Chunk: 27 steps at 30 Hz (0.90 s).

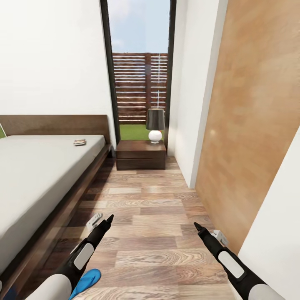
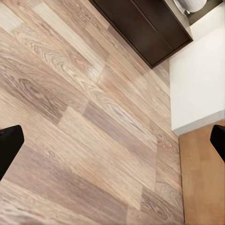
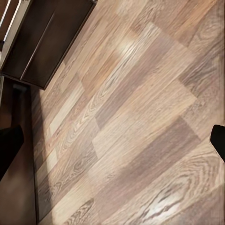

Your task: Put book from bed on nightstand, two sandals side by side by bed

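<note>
wood-plank floor [image 1: 154, 233] stretches ahead, left gripper [image 1: 109, 218] and right gripper [image 1: 196, 226] both hovering over it with jaws spread wide, holding nothing. book [image 1: 79, 142] sits on the bed [image 1: 37, 175] near the headboard, nightstand [image 1: 141, 154] just beyond, one blue sandal [image 1: 88, 280] beneath the left arm.

Open plank floor [image 1: 158, 216] aisle, bed [image 1: 37, 175] left, wall [image 1: 258, 137] right, nightstand [image 1: 141, 155] ahead

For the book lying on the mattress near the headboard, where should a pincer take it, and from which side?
The book lies flat and thin on the bed, near the edge facing the nightstand. Probably best to grip its aisle-side edge, coming from the floor side low over the mattress, one finger sliding under, one on the cover.
</note>
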Motion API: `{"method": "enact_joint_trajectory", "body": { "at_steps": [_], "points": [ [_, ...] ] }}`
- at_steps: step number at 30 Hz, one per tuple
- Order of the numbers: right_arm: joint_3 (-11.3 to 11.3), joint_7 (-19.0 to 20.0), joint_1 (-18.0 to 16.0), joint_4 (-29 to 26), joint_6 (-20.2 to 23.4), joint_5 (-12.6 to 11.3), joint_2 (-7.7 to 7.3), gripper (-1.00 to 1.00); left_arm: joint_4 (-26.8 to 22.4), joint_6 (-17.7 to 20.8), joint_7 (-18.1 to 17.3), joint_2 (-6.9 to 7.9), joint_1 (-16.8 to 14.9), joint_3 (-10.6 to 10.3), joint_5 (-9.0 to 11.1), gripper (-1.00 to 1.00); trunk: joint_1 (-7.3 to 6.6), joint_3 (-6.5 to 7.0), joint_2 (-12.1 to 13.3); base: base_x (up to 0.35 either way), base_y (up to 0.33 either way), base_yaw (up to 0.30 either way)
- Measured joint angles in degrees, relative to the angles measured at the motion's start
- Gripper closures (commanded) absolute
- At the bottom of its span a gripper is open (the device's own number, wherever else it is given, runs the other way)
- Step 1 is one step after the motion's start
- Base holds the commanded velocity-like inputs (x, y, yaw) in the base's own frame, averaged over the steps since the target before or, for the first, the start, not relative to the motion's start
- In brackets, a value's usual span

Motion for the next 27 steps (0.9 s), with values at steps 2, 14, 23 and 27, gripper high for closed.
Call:
{"method": "enact_joint_trajectory", "body": {
  "at_steps": [2, 14, 23, 27],
  "points": [
    [0.04, 0.05, 0.0, -0.02, 0.0, 0.0, 0.04, -1.0, -0.01, -0.01, 0.0, 0.02, 0.0, -0.01, 0.01, -1.0, 0.0, 0.0, 0.0, 0.0, -0.162, 0.0],
    [0.05, 0.14, 0.0, -0.02, -0.01, 0.01, 0.27, -1.0, -0.02, 0.0, -0.08, 0.15, 0.0, -0.1, 0.0, -1.0, 0.0, 0.0, 0.0, 0.004, -0.148, 0.0],
    [0.06, 0.15, 0.0, 0.0, -0.01, -0.01, 0.29, -1.0, -0.02, 0.03, -0.11, 0.23, 0.0, -0.11, 0.03, -1.0, -0.01, 0.0, 0.0, 0.076, -0.078, 0.0],
    [0.06, 0.15, 0.0, 0.01, -0.01, -0.01, 0.29, -1.0, -0.03, 0.04, -0.2, 0.28, 0.0, -0.11, 0.04, -1.0, -0.01, 0.0, 0.0, 0.101, -0.02, 0.0]
  ]
}}
